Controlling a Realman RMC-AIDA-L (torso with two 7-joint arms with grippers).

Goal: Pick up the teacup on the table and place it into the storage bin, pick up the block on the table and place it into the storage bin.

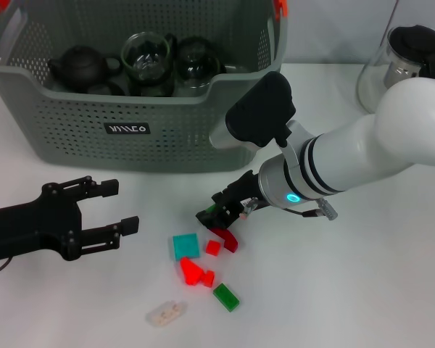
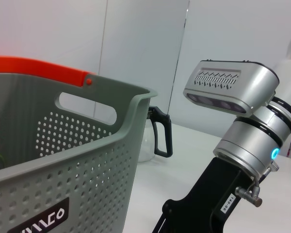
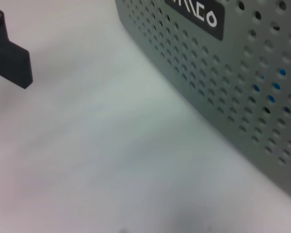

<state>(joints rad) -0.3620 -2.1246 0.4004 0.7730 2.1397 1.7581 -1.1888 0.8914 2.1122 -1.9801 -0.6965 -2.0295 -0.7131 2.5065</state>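
Red plastic block (image 1: 222,238) on table (image 1: 362,275) beneath right gripper (image 1: 219,212), green block clamped in it, jaw gap unclear; likely light, rigid, slippery, best pinched across flat sides; left gripper (image 1: 123,206) spread, idle.

A glass jug (image 1: 391,69) (black lid) stands on the white table (image 1: 362,290).

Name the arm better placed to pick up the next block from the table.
Right. The right gripper hangs directly over the dark red curved block at the edge of the scattered blocks, while the left gripper, jaws open, sits off to the side, away from them.
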